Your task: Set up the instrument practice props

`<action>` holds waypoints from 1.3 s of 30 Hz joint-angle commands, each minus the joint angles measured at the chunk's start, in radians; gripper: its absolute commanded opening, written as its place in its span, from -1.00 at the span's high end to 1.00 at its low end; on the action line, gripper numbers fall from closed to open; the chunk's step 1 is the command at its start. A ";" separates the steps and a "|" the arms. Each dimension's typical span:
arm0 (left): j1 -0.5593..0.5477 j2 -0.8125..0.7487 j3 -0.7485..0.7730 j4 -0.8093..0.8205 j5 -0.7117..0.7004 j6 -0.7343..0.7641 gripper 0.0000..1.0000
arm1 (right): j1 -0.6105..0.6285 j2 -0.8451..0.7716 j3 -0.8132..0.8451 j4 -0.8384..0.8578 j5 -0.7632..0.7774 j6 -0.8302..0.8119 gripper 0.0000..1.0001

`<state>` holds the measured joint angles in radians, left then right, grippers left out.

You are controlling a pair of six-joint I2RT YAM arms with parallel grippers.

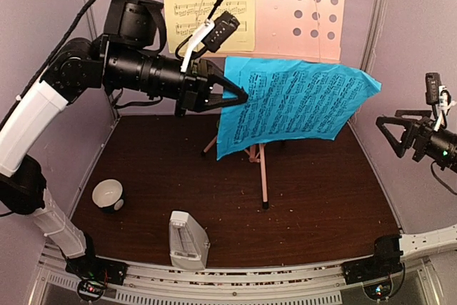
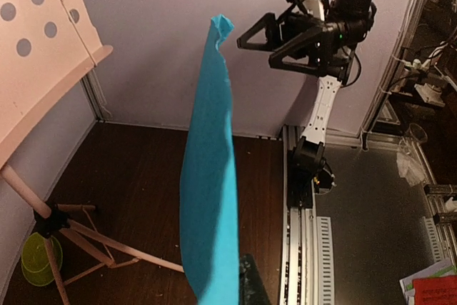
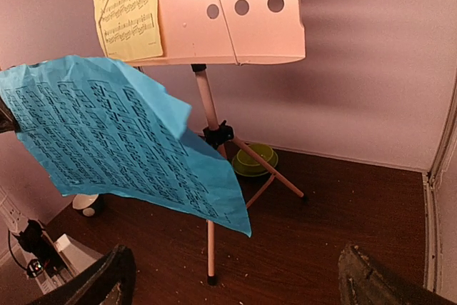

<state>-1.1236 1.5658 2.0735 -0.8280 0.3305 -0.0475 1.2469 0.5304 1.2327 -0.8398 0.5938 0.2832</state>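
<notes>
The pink music stand (image 1: 300, 5) rises at the back on tripod legs, and a yellow sheet-music page (image 1: 207, 1) rests on the left half of its punched panel. My left gripper (image 1: 241, 95) is shut on the left edge of the blue sheet-music page (image 1: 293, 105), which hangs in the air in front of the stand. In the left wrist view the blue page (image 2: 211, 176) is edge-on beside one dark finger (image 2: 255, 283). My right gripper (image 1: 389, 137) stands open, empty, just right of the page's free end. The metronome (image 1: 187, 241) stands near the front edge.
A small white-and-black bowl (image 1: 108, 194) sits front left. A green bowl (image 3: 253, 161) lies behind the stand's legs by the back wall. Purple walls close in the back and both sides. A stand leg (image 1: 263, 176) reaches toward the table's middle.
</notes>
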 commanded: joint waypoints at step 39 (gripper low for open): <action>-0.088 0.256 0.332 -0.496 0.072 0.151 1.00 | 0.058 0.614 0.357 -0.130 -0.690 -0.442 0.65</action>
<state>-1.2064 1.8236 2.3672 -1.3376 0.4431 0.0631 1.2968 1.1679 1.5860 -0.9684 -0.0734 -0.1761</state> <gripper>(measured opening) 0.009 0.294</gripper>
